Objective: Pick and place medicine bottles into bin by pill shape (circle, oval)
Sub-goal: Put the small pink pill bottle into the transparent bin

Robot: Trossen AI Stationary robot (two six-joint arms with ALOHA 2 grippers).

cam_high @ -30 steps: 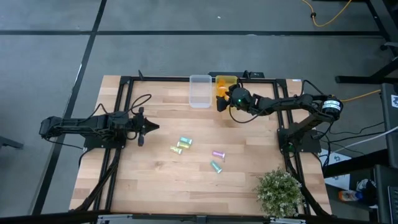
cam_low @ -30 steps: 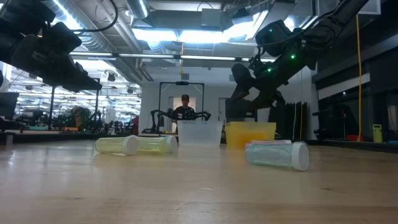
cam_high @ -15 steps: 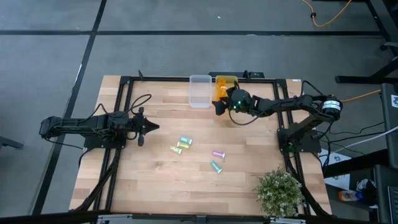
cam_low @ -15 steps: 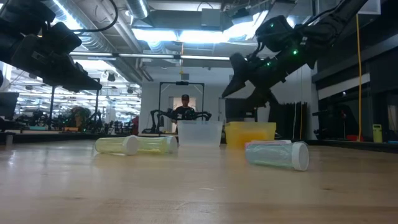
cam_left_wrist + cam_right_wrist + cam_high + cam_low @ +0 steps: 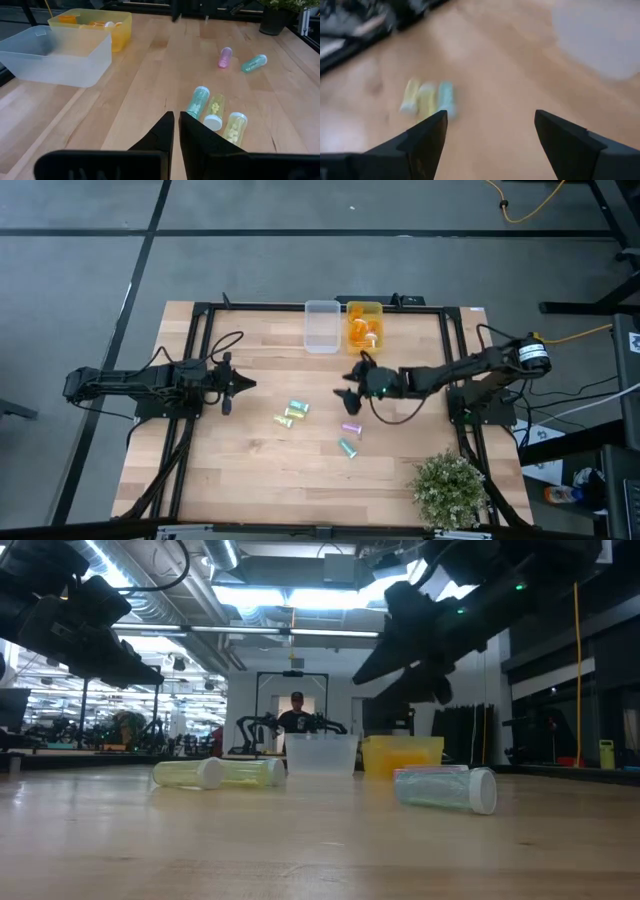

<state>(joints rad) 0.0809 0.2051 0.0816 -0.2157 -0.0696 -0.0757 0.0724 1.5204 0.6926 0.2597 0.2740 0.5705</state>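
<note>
Closed fingers (image 5: 176,131) point at three bottles (image 5: 216,113) lying side by side.

Pink bottle (image 5: 224,57), teal bottle (image 5: 254,63), yellow-green bottles (image 5: 235,127), yellow bin (image 5: 120,23), clear bin (image 5: 60,60), light wood table (image 5: 150,80).

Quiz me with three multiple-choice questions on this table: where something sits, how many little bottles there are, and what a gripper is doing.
1. Where is the translucent yellow plastic bin?
A. beside the clear plastic bin at the table's far edge
B. next to the potted plant
C. under the left arm

2. How many small translucent bottles lie loose on the wooden table?
A. two
B. five
C. nine

3. What state is the right gripper in?
A. shut on a bottle
B. open and empty
C. inside a bin

Answers: 1 A, the bins stand side by side; 2 B, three clustered, one pink, one teal; 3 B, its fingers spread with nothing between.
</note>
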